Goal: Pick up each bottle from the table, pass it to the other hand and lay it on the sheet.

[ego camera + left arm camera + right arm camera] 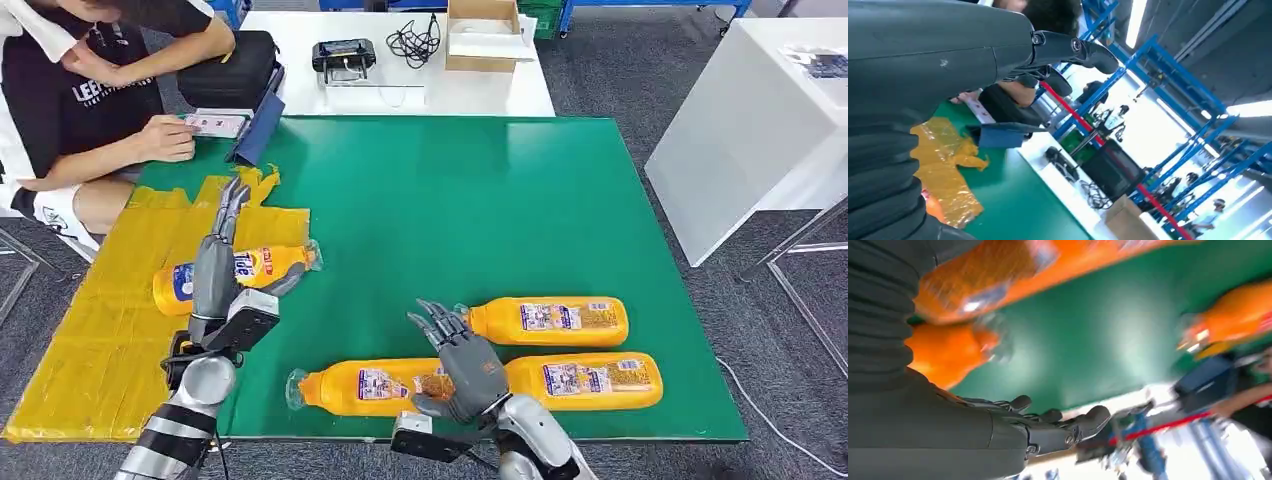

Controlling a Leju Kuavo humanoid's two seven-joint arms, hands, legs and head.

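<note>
Hovering — left robot hand [222, 262] over bottle [262, 270]; fingers straight

The left hand [218, 262] reaches toward 12 o'clock, fingers straight and apart, while the right hand [465, 363] is spread, empty.

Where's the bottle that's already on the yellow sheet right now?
In the head view the bottle lies on its side at the yellow sheet's right edge, on the table's left, partly behind the left robot hand.
</note>
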